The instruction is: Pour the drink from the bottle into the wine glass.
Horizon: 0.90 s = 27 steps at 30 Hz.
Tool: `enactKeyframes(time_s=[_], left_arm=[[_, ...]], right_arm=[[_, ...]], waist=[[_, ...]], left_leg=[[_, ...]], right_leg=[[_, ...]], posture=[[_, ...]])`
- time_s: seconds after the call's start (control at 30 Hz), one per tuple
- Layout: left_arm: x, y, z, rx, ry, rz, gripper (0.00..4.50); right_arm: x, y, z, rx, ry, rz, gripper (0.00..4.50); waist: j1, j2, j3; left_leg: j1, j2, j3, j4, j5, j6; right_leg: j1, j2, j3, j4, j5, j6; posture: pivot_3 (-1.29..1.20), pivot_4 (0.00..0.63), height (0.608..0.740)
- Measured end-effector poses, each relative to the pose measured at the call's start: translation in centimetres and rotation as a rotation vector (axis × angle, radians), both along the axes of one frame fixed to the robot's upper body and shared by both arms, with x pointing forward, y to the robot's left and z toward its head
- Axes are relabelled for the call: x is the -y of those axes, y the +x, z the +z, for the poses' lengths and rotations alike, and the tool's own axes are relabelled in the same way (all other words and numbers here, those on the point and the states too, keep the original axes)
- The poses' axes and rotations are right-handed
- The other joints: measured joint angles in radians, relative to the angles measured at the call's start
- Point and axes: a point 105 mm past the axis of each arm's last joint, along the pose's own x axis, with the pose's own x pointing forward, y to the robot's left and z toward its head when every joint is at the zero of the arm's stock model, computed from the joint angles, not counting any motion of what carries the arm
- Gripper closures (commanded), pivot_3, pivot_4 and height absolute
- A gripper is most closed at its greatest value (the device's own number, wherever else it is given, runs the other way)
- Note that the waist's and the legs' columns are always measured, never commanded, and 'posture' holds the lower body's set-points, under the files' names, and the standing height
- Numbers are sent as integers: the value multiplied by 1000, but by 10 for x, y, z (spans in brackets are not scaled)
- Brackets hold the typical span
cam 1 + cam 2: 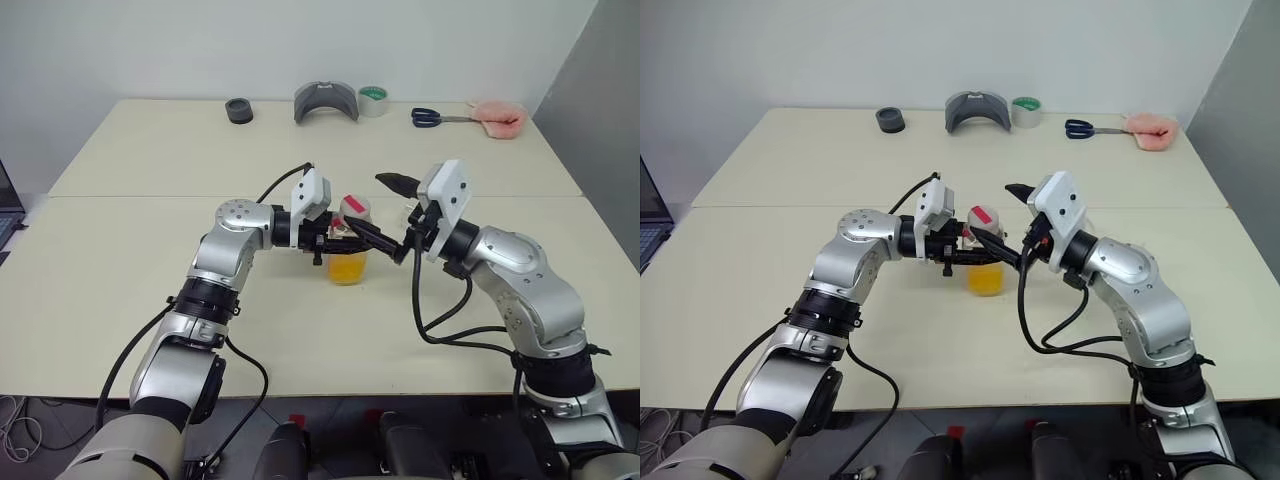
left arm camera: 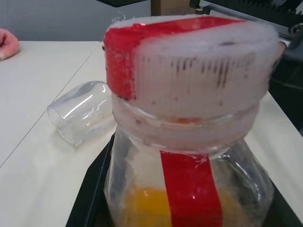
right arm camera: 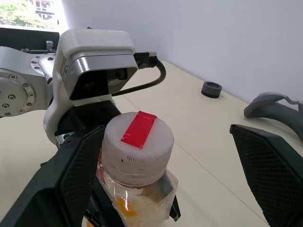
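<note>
- The left gripper (image 1: 335, 243) is clamped on the bottle (image 1: 349, 250), holding it upright near the middle of the table (image 1: 120, 270).
- The drink (image 1: 347, 269) fills its lower part; the cap (image 3: 138, 141) is on.
- The right gripper (image 3: 165, 179) has its fingers spread wide on either side of the cap.
- The wine glass (image 2: 80, 116) lies on its side just beyond the bottle.
</note>
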Motion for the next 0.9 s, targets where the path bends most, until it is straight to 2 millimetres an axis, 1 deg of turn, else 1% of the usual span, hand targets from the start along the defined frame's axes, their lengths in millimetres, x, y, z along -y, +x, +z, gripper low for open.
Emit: enactKeyframes(time_s=[0.67, 0.9], left_arm=[[-6, 2, 1, 2, 8, 20, 2758], [-8, 2, 2, 3, 1, 21, 2759]], right_arm=[[7, -1, 0, 1, -14, -8, 0], [21, 5, 3, 8, -1, -72, 0]], waist=[[0, 0, 0], [0, 0, 0]], left_leg=[[0, 0, 0, 0, 0, 0], [0, 0, 0, 0, 0, 0]], right_leg=[[0, 0, 0, 0, 0, 0], [0, 0, 0, 0, 0, 0]], posture=[[0, 150, 740], [0, 150, 740]])
